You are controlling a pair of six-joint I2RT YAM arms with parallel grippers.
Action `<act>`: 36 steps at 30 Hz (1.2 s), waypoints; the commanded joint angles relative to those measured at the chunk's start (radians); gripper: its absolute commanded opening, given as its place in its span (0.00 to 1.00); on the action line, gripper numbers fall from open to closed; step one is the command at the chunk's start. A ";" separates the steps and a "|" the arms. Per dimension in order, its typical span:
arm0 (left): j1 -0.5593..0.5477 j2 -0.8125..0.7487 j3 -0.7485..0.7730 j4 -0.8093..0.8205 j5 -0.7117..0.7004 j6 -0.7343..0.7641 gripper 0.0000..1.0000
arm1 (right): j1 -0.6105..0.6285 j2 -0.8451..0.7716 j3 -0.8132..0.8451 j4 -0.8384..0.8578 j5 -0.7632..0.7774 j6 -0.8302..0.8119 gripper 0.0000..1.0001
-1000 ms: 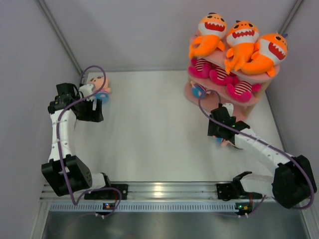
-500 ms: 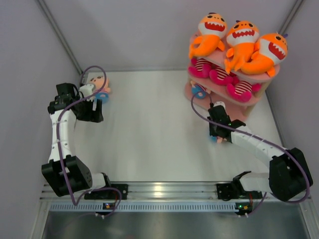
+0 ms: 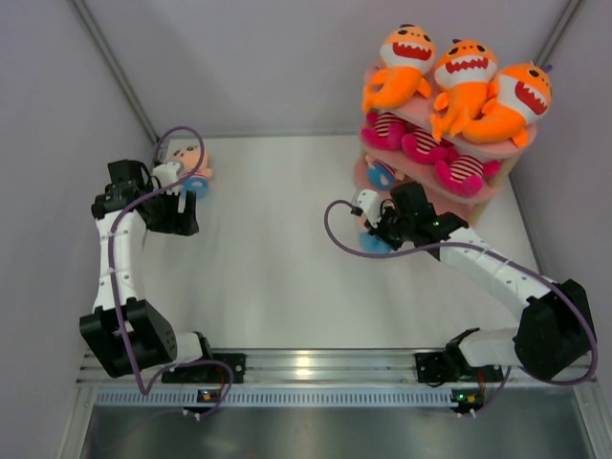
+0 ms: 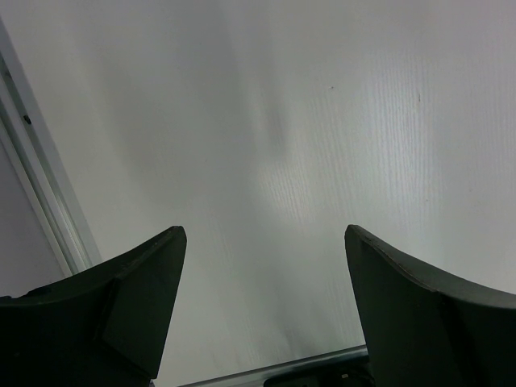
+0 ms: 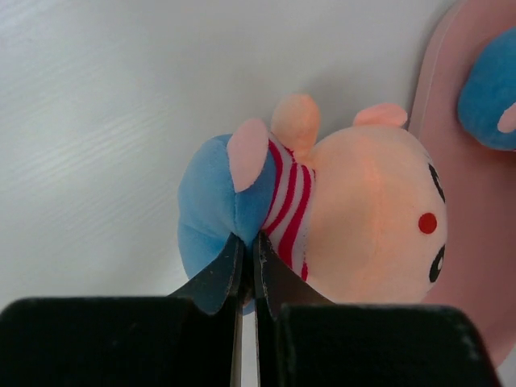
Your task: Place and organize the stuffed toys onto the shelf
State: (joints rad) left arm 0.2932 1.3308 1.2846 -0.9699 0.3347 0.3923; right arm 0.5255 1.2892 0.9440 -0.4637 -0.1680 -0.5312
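The pink three-tier shelf (image 3: 497, 151) stands at the back right. Three orange sharks (image 3: 464, 76) lie on its top board, pink-striped dolls (image 3: 430, 148) on the middle one, and a blue-bodied doll (image 3: 382, 174) on the bottom one. My right gripper (image 3: 379, 229) (image 5: 248, 246) is shut on the blue body of a pink-faced doll (image 3: 368, 235) (image 5: 363, 210), just left of the shelf's bottom board (image 5: 472, 169). Another pink-faced doll (image 3: 193, 167) lies at the far left, beside my left gripper (image 3: 177, 212) (image 4: 262, 298), which is open with only bare table between its fingers.
Grey walls close in the white table (image 3: 277, 258) on the left, back and right. A purple cable (image 3: 339, 234) loops off the right wrist. A metal rail (image 3: 316, 365) runs along the near edge between the arm bases.
The right gripper has shut on the blue-bodied doll and carried it left, from the shelf's front right to its front left. The left arm has not moved.
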 commanded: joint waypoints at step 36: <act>-0.003 0.025 0.027 -0.013 -0.016 0.011 0.86 | -0.206 0.237 0.042 0.402 0.312 -0.480 0.15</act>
State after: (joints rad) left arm 0.2932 1.3510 1.2846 -0.9745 0.3199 0.3927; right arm 0.3252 1.5139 0.9886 -0.1780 0.1009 -0.9874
